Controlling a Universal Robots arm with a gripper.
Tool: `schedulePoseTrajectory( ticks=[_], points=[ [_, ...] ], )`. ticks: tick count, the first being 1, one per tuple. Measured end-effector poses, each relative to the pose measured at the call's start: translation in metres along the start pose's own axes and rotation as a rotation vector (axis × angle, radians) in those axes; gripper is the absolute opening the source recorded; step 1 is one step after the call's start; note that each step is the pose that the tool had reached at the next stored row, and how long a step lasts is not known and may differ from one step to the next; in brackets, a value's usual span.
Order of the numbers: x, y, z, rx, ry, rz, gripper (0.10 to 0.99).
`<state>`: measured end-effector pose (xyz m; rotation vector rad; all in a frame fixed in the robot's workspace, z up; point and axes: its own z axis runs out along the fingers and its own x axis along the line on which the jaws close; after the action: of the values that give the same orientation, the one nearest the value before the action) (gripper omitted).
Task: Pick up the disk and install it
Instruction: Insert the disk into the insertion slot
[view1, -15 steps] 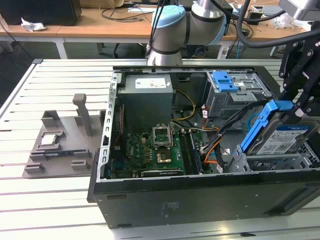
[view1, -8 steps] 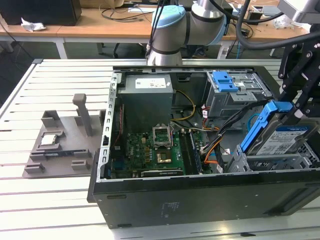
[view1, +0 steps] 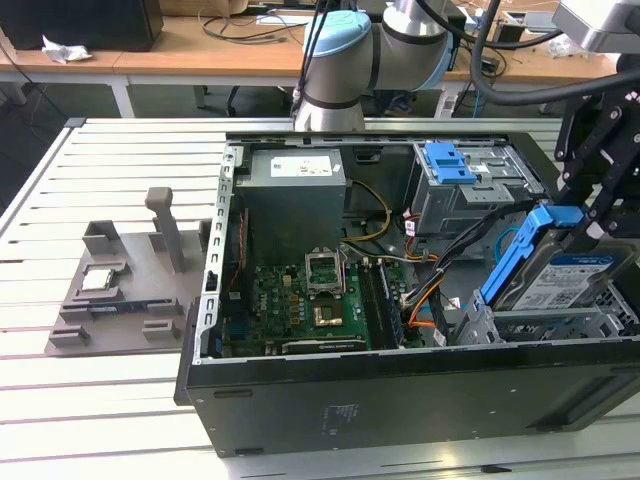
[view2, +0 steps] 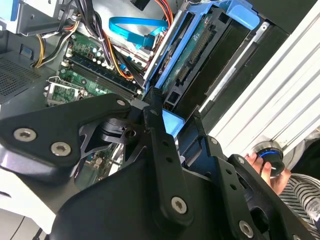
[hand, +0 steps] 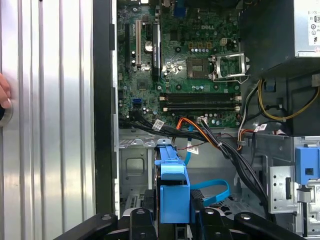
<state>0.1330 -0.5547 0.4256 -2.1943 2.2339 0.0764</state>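
**Desk:** What do you have from outside?

**Operator:** In the exterior view my black gripper is at the exterior view's right, clenched on the silver rectangular disk in its blue plastic caddy. The disk hangs tilted, its lower end at the grey metal drive cage in the corner of the open black computer case. The case lies on the white slatted table. A grey plastic fixture sits well apart, on the exterior view's left.

**Desk:** And the second wrist view?

**Operator:** There I see the black fingers pressing the caddy's blue end from both sides. The disk shows its green circuit side, near the green motherboard. Outside the case, a person's hand rests on a round blue-ringed knob.

**Desk:** First wrist view?

**Operator:** I look along the disk, gripped between the fingers. The motherboard lies beyond it, and a light blue flat cable is just beside the caddy.
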Motion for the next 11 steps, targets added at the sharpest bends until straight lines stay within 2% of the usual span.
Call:
schedulePoseTrajectory(
  ticks=[11],
  points=[
    [0.0,0.0,0.0012,0.0,-0.0002,0.0,0.376]
  ],
)
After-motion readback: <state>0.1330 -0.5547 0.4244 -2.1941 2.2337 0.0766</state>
